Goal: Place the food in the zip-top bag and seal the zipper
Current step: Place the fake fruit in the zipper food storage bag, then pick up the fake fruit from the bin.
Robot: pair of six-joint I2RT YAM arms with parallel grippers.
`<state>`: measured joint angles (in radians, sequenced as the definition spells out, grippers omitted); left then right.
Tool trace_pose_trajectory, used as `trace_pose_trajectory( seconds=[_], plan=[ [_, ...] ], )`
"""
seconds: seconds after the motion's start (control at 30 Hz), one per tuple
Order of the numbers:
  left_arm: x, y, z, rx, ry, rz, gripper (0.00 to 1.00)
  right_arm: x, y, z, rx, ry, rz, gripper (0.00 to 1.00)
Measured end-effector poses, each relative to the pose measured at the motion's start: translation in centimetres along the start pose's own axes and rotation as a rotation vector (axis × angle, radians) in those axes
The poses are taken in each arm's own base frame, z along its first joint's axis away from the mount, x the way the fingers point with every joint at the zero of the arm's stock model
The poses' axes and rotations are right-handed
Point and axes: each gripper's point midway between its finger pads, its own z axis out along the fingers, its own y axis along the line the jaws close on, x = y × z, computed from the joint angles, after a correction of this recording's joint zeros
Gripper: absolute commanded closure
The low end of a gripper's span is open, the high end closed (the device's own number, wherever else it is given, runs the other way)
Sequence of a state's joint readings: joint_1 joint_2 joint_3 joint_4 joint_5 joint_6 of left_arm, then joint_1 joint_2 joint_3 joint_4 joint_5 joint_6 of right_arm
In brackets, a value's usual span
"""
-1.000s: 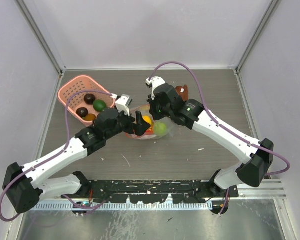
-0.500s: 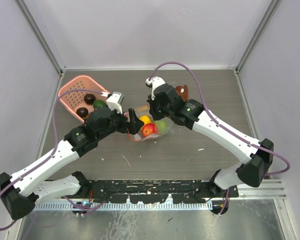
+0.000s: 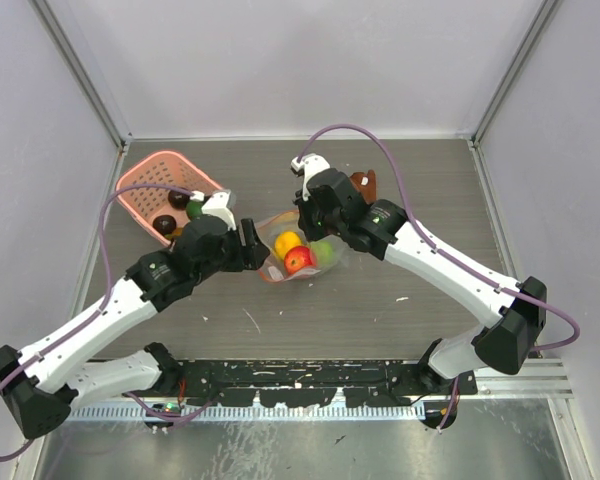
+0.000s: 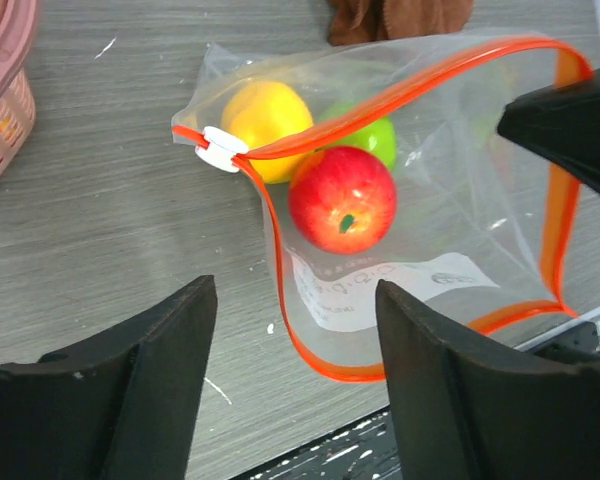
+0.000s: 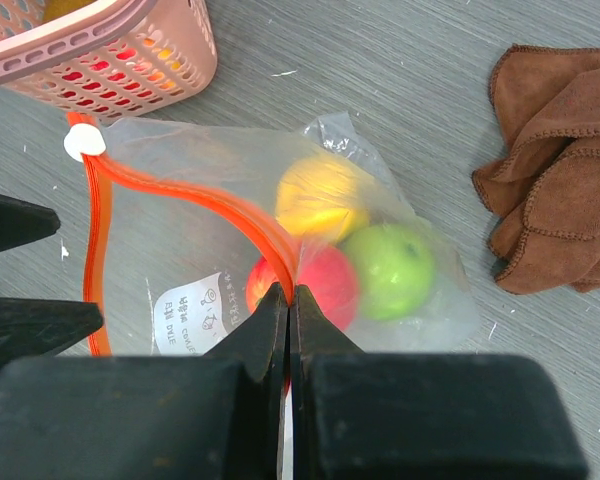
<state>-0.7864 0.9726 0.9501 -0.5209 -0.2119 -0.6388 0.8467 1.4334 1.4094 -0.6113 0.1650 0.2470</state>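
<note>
Right gripper [image 5: 288,296] is clenched on the upper lip of the zipper [image 4: 410,92], lifting it so the zip-top bag [image 3: 302,262] gapes toward the left arm. The bag lies mid-surface [image 3: 380,300], near the pink basket [image 3: 132,186]. Left gripper [image 4: 292,300] is released and empty, facing the mouth. A red apple [image 4: 342,198], yellow fruit [image 4: 265,115] and green fruit [image 4: 380,135] are inside. White tab [image 4: 218,148] sits at one end; the zipper is unsealed. The left arm partly hides the basket's contents, so the count is uncertain.

The clear zip-top bag [image 4: 460,200] lies mouth gaping, its orange-red zipper [image 4: 400,95] unsealed, white tab [image 4: 220,150] at the 10 o'clock end. Inside: red apple [image 4: 342,200], yellow fruit [image 4: 265,115] at its 11 o'clock, green fruit [image 4: 382,137] at 1 o'clock.
</note>
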Motion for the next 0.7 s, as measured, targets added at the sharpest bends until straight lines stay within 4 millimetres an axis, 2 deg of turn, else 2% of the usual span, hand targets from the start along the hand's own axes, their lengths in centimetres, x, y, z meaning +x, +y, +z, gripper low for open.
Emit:
trace_pose_trajectory(
  seconds=[0.07, 0.23, 0.43, 0.53, 0.7],
  plan=[
    [0.6, 0.2, 0.6, -0.019, 0.023, -0.01, 0.53, 0.1, 0.0, 0.0, 0.0, 0.001, 0.0, 1.0],
    [2.0, 0.7, 2.0, -0.059, 0.079, -0.022, 0.75, 0.2, 0.0, 0.1, 0.002, 0.001, 0.0, 1.0],
    [3.0, 1.2, 2.6, -0.088, 0.124, -0.019, 0.88, 0.8, -0.5, 0.4, 0.02, 0.011, -0.003, 1.0],
    [2.0, 0.6, 2.1, -0.078, 0.112, -0.013, 0.91, 0.9, -1.1, 0.4, 0.055, 0.009, -0.006, 1.0],
    [-1.7, -1.6, 0.6, -0.024, 0.046, 0.007, 0.97, 1.0, -2.6, 0.2, 0.13, 0.006, -0.016, 1.0]
  ],
)
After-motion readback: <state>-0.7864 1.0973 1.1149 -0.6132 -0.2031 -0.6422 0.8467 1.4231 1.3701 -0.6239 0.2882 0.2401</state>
